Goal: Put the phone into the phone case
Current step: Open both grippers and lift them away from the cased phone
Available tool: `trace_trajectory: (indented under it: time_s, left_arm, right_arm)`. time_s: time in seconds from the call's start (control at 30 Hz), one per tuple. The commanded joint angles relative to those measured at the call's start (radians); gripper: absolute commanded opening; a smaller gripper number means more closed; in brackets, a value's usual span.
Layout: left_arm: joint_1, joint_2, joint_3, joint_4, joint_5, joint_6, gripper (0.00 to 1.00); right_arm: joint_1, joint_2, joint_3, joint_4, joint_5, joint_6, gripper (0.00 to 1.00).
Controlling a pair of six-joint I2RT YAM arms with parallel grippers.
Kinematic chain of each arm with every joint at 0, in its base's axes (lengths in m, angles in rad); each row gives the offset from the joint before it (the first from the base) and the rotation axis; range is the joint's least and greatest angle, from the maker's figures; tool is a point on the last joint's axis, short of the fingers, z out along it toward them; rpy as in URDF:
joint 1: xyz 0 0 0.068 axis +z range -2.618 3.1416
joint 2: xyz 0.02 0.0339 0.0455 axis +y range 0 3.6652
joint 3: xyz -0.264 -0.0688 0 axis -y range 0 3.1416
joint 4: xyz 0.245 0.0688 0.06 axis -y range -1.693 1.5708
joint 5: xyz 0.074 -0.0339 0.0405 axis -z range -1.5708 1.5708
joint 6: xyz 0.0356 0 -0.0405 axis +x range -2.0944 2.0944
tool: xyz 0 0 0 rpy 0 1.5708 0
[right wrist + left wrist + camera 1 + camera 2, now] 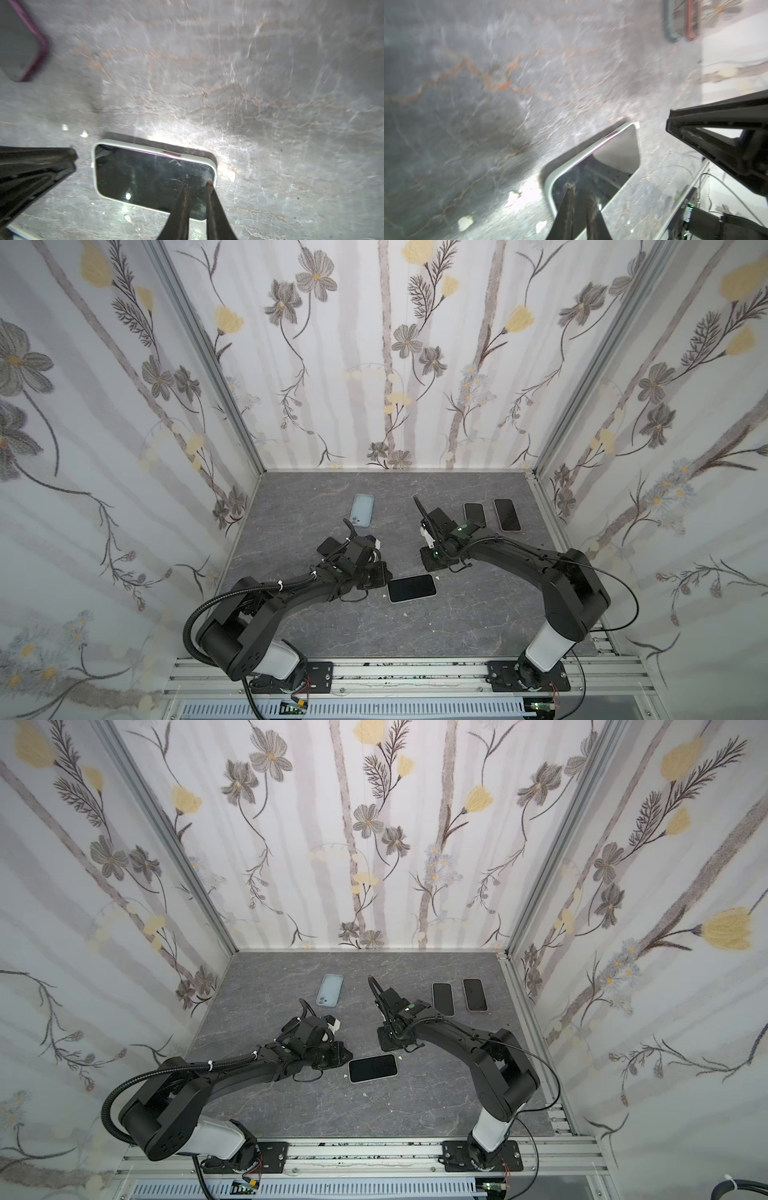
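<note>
Grey table (457, 614), phone (145, 176) inside white case (95, 176)

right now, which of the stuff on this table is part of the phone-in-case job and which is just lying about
Job:
- phone, screen up
- white case around it

Lying about:
- light blue case, at the rear
- dark phone, rear right
- red-edged phone beside it
- white scraps

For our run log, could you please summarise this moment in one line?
phone lying in white case on table | left gripper shut over one end | right gripper slightly open over other end
</note>
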Motion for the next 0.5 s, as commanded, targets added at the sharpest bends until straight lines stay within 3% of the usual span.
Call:
trace_trajectory:
  time_s: [0.0,0.27,0.47]
  left_arm:
    - [0.004,-0.043,0.016,0.0,-0.048,0.029,0.13]
    - [0.013,-0.231,0.006,0.018,-0.173,0.163,0.18]
    - [0.016,-0.384,-0.045,0.112,-0.232,0.312,0.22]
  right_arm:
    - [0.0,-0.038,0.023,0.004,0.035,-0.101,0.19]
    - [0.004,-0.206,-0.001,0.179,0.126,-0.361,0.32]
    - [0.008,-0.281,-0.035,0.318,0.107,-0.52,0.38]
